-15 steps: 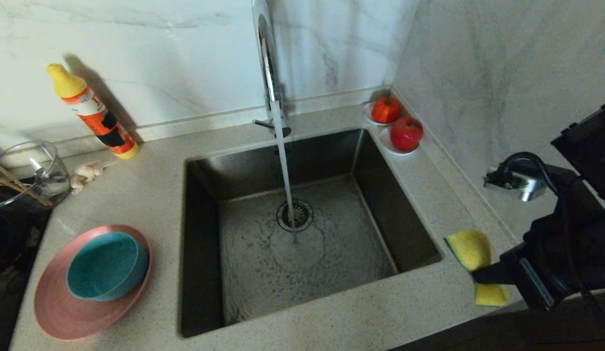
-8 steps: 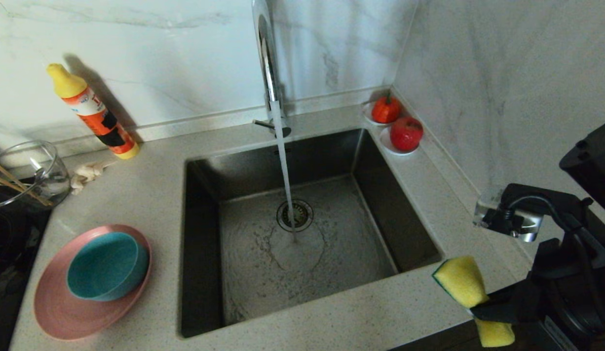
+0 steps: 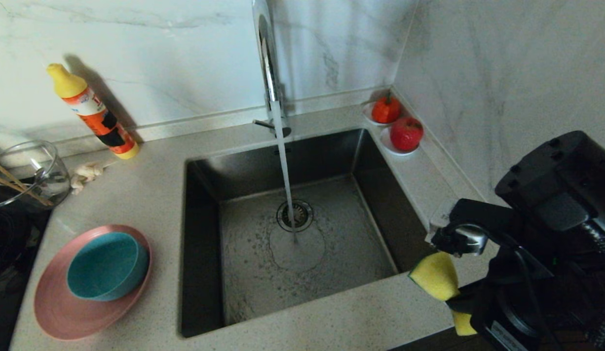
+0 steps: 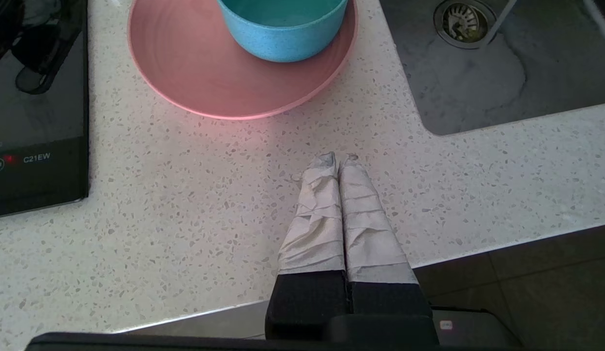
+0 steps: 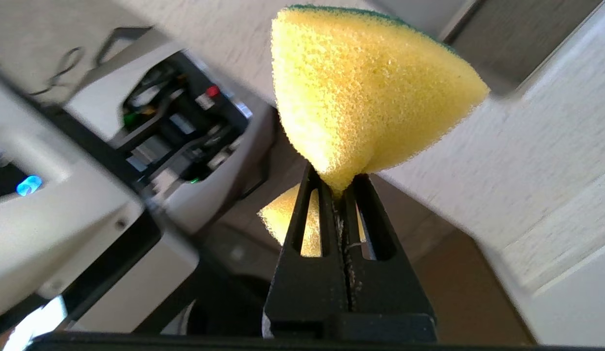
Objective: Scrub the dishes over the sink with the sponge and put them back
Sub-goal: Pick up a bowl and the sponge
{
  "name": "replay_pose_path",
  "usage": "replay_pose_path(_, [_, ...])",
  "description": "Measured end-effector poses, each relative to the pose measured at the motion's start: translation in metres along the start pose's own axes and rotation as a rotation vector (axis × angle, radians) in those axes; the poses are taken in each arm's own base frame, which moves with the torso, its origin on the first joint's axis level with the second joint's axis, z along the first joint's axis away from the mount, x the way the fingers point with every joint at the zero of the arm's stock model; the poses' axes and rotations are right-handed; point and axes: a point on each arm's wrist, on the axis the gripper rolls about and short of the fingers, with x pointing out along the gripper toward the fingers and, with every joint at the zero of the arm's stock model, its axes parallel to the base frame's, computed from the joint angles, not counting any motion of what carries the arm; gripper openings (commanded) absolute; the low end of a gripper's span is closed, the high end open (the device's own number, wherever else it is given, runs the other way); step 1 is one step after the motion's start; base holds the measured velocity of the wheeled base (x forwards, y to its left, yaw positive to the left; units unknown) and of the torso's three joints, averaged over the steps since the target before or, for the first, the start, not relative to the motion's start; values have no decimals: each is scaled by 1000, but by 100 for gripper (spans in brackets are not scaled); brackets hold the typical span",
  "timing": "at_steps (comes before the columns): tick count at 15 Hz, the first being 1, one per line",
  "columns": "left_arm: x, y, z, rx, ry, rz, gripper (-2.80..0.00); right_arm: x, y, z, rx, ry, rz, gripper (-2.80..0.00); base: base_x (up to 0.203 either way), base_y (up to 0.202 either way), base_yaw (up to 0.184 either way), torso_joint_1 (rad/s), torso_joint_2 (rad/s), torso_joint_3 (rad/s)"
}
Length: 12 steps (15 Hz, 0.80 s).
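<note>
Pinched yellow sponge (green-backed), aloft

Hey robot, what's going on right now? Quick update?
Right gripper shut on sponge, at sink's near right corner. Left gripper shut, parked. Bowl on plate, untouched. Tap running; path clear.

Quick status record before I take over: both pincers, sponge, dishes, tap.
right pincer: shut on the sponge, near the counter's front edge, right of the sink
left pincer: shut, empty, over the counter near the pink plate
dishes: teal bowl sits in the pink plate, left of the sink
tap: running, stream landing beside the drain
</note>
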Motion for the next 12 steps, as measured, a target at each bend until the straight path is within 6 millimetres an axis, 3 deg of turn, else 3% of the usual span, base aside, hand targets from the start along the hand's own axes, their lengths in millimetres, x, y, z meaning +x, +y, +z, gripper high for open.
replay_pose_path(5, [0,0,0,0,0,1,-280,17,19,11,-63,8,-94,-280,0,0,0,0,0,0])
replay_pose_path(12, [0,0,0,0,0,1,-280,34,34,21,-103,36,-73,-280,0,0,0,0,0,0])
